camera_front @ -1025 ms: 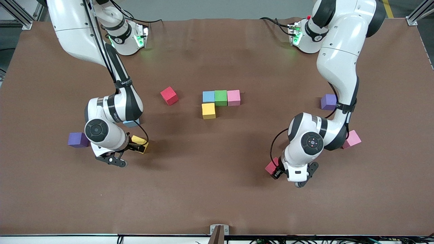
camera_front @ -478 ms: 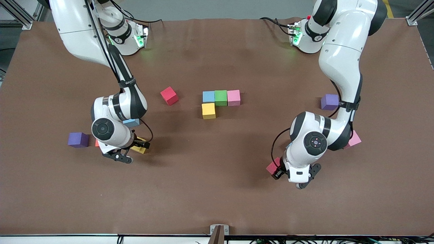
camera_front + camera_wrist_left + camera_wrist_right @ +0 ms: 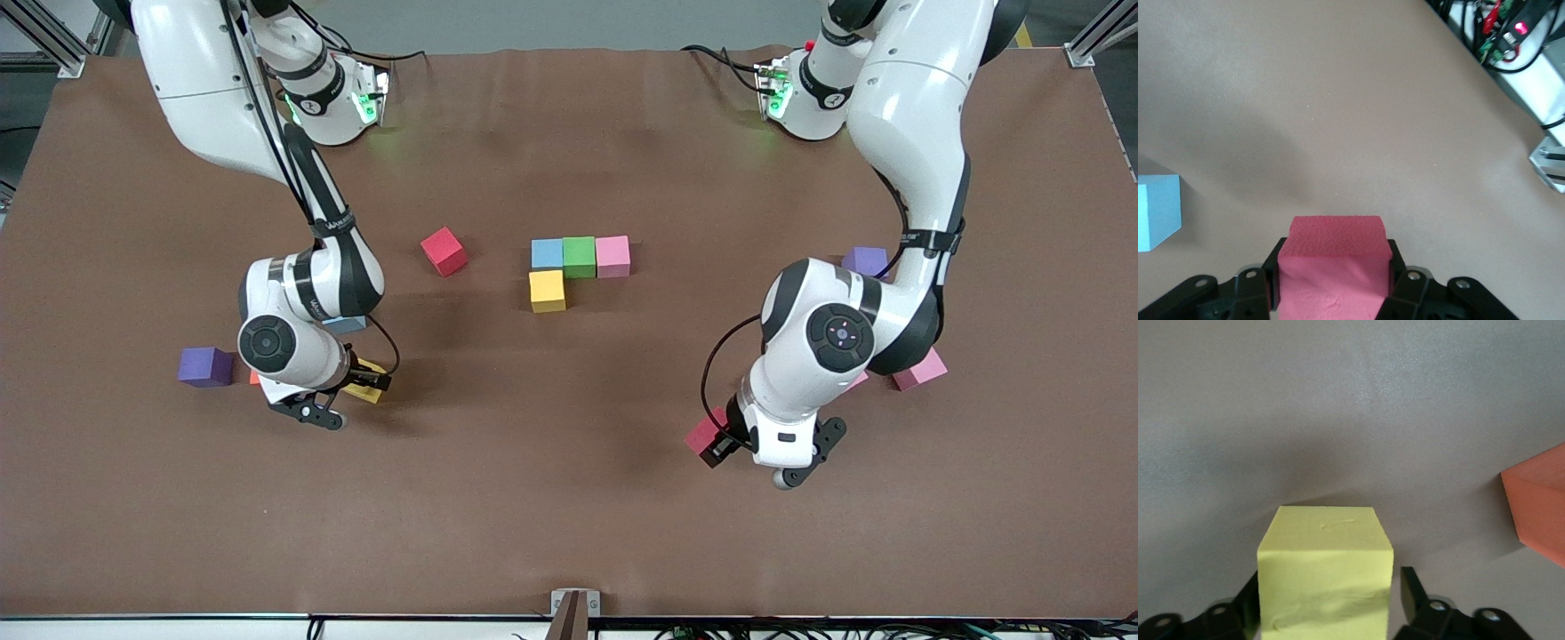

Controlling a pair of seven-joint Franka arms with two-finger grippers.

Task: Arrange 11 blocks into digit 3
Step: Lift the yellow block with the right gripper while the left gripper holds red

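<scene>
- Gripping a pink block between its fingers, the left hand sits over bare desk toward the left arm's end; the left wrist view shows the cube clamped on both sides.
- The right hand is closing on a yellow block at the right arm's end of the desk; in the right wrist view the cube fills the gap between the fingers. It still rests on the desk.
- Started digit 3 near the desk's middle: a light blue block, a green block and a pink one touch in a row, and a second yellow block sits nearer the front camera, against the light blue one.
- A red block lies alone, tilted, beside that row toward the right arm's end.
- Another light blue block peeks out under the right arm, and an orange block lies near the yellow cube between the right hand's fingers.
- A further pink block lies under the left arm's elbow; the left wrist view also catches a light blue cube on the desk.
- One purple cube sits at the right arm's end, one more at the left arm's end, partly hidden by the arm.
</scene>
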